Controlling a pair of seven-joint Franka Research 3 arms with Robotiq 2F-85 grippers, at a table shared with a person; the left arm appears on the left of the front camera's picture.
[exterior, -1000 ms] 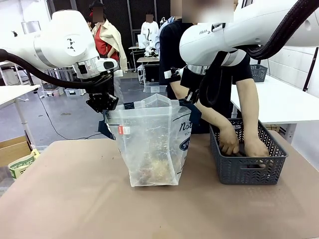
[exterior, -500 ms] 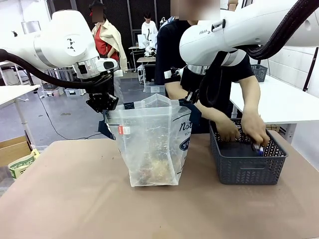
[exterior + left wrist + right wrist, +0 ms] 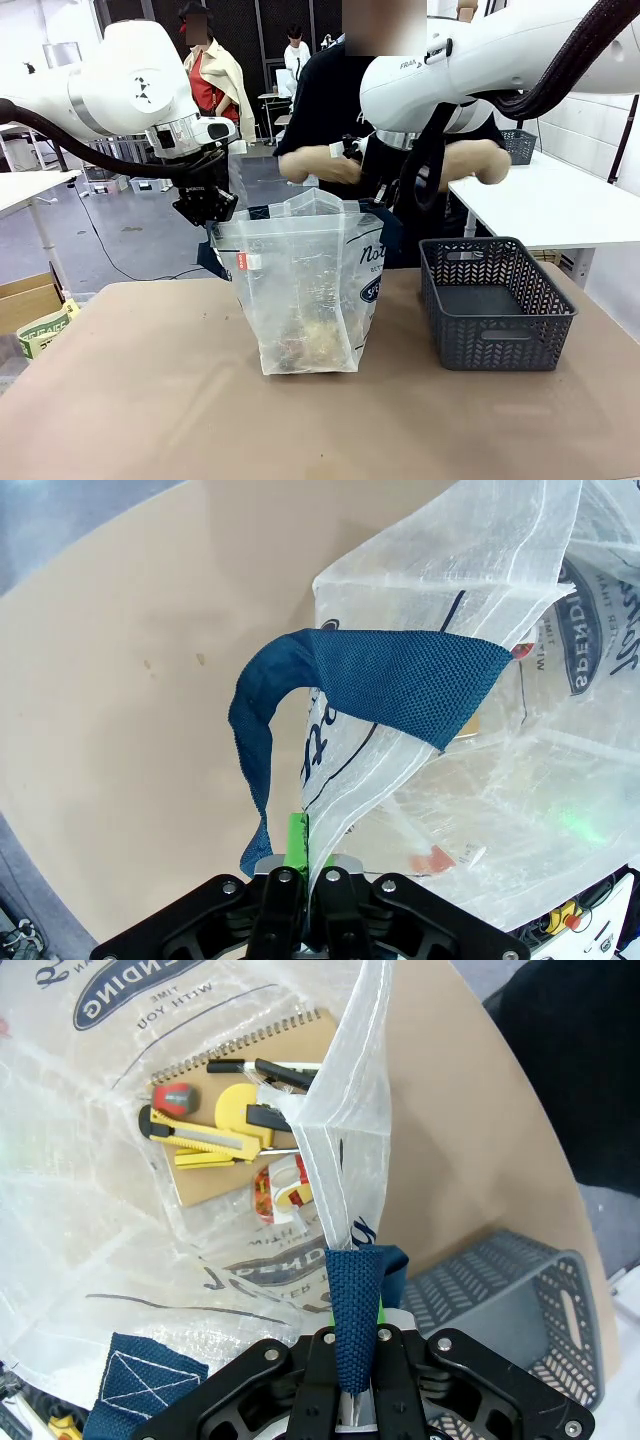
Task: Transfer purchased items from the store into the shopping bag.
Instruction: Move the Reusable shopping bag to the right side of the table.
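The shopping bag (image 3: pixel 305 290), whitish translucent plastic with navy straps, stands open mid-table. My left gripper (image 3: pixel 207 210) is shut on its left rim. In the left wrist view the fingers (image 3: pixel 282 905) pinch the plastic edge beside a navy strap (image 3: pixel 360 680). My right gripper (image 3: pixel 380 203) is shut on the right rim; the right wrist view shows the gripper (image 3: pixel 352 1360) clamping a navy strap (image 3: pixel 355 1290) together with the plastic. Inside the bag lie a spiral notebook (image 3: pixel 250 1110), yellow utility knives (image 3: pixel 190 1135) and a tape roll (image 3: pixel 280 1185).
A dark grey mesh basket (image 3: pixel 495 305) stands right of the bag, its inside looking bare. The person stands behind the table with both arms bent in front of the chest. A green packet (image 3: pixel 40 330) lies beyond the table's left edge.
The person's hands have come up out of the basket to chest height. Both grippers and the bag have stayed put.
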